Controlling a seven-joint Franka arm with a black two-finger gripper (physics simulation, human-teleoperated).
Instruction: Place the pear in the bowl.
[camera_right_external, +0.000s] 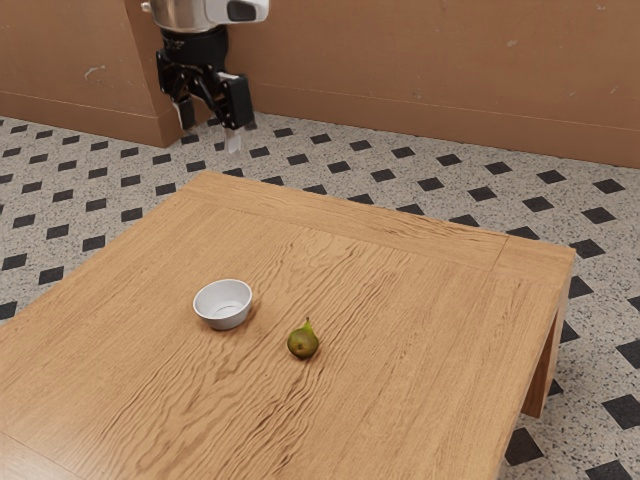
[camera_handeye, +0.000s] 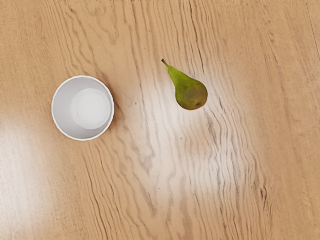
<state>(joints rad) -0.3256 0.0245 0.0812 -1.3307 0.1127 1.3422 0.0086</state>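
Below your hand, a green pear (camera_handeye: 191, 94) with a brownish patch at its rounded end lies on its side on the wood-grained table (camera_handeye: 280, 165). Near it, but not touching, you have a white round bowl (camera_handeye: 64, 107), upright, its interior empty. Observed: the pear's dark stem points away from its rounded end, and glare marks the tabletop.

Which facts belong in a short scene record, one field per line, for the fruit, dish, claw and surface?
fruit: green pear, lying on its side, stem attached
dish: white bowl, upright, empty
fruit and dish: apart, side by side
claw: open, raised, holding nothing
surface: wood-grain table
floor: speckled, with dark diamonds
task status: pear not yet in bowl
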